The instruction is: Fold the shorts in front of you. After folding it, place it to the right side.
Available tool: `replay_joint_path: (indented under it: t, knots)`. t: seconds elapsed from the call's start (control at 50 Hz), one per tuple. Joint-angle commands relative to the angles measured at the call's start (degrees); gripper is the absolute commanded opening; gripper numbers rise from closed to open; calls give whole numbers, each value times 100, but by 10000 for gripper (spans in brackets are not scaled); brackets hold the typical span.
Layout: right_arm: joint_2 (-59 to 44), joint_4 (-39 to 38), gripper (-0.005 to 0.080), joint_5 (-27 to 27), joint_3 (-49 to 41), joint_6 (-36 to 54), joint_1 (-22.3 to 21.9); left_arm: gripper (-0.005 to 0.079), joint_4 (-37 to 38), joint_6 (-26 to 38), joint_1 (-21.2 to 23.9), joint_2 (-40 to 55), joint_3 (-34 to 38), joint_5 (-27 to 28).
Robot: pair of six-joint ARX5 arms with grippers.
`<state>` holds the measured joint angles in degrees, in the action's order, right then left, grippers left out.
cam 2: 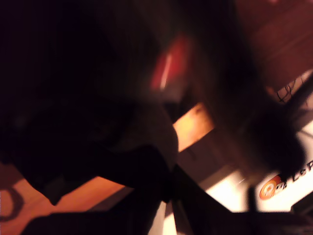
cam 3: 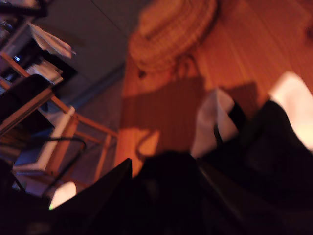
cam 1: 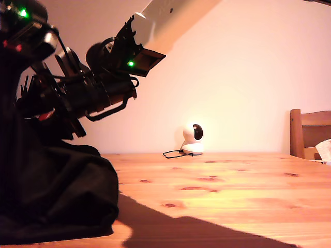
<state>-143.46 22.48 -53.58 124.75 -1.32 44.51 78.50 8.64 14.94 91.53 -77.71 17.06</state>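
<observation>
Large black soft fabric shorts (cam 1: 51, 196) hung bunched beneath the raised end effectors, lower edge on the wooden table (cam 1: 222, 186). White hem bands (cam 3: 212, 122) showed. End-effector opening: indeterminable, both views dark.

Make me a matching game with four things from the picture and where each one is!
Things:
1. shorts
2. white camera
3. chair
4. table

Places or looks:
A. at the exterior view's right edge, behind the table
B. black heap at the exterior view's left, under the arms
C. light wood with dark knots, holding everything
D. at the table's far edge by the wall, with a thin black cord

Pairs: 1-B, 2-D, 3-A, 4-C
</observation>
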Motion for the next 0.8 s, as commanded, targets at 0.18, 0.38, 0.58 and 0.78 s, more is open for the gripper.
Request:
replay_joint_path:
  t: [0.18, 0.38, 0.58, 0.78]
  knots:
    - [308, 83, 373, -236, -13, -149, -330, 87, -11, -24, -4, -155, -155, 55]
    - [511, 448, 373, -485, -13, -166, -680, 259, -13, 127, -4, -155, -153, 52]
    - [573, 1182, 373, -494, -13, 269, -931, 259, -186, 450, -42, -153, -153, -101]
    - [575, 1576, 370, -494, -13, 446, -1104, 237, -1207, 533, -151, -144, -151, -317]
